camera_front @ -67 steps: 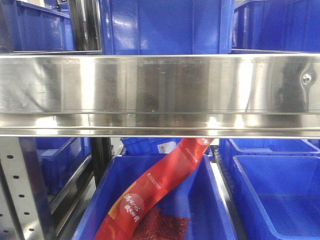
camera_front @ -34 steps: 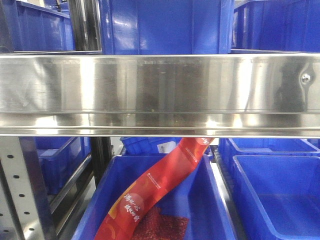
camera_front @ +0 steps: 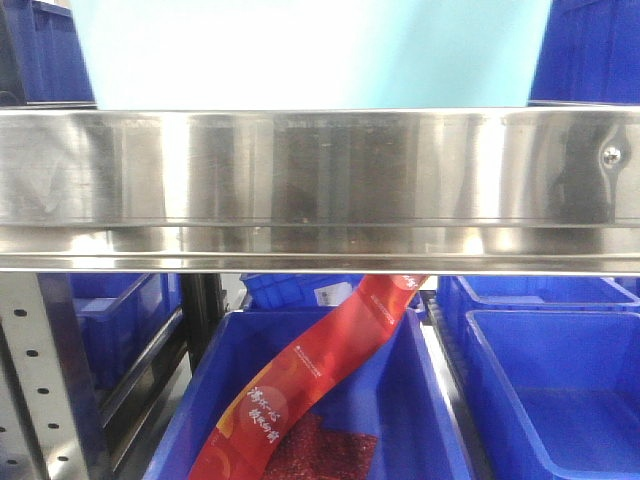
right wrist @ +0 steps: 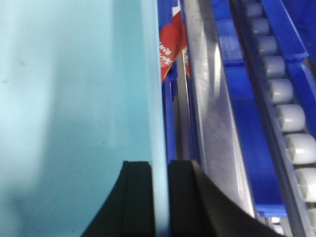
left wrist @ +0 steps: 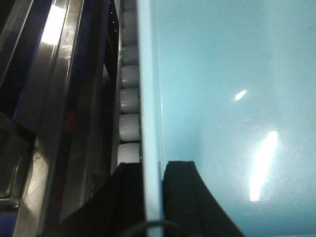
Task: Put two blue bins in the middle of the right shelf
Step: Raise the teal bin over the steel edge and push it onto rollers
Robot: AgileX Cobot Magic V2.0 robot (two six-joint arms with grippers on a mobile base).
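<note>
rack upright [camera_front: 40, 380] grey, perforated | dark blue bins [camera_front: 545, 385] below | roller track [left wrist: 129, 103], possibly white

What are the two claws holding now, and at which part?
Both hold the pale blue bin by its side walls: the left claw pinches one wall's rim, the right claw the opposite wall's rim.

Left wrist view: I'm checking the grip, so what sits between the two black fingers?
The pale blue bin: its thin side wall runs up between the left gripper fingers, one on each face. A roller track lies alongside.
</note>
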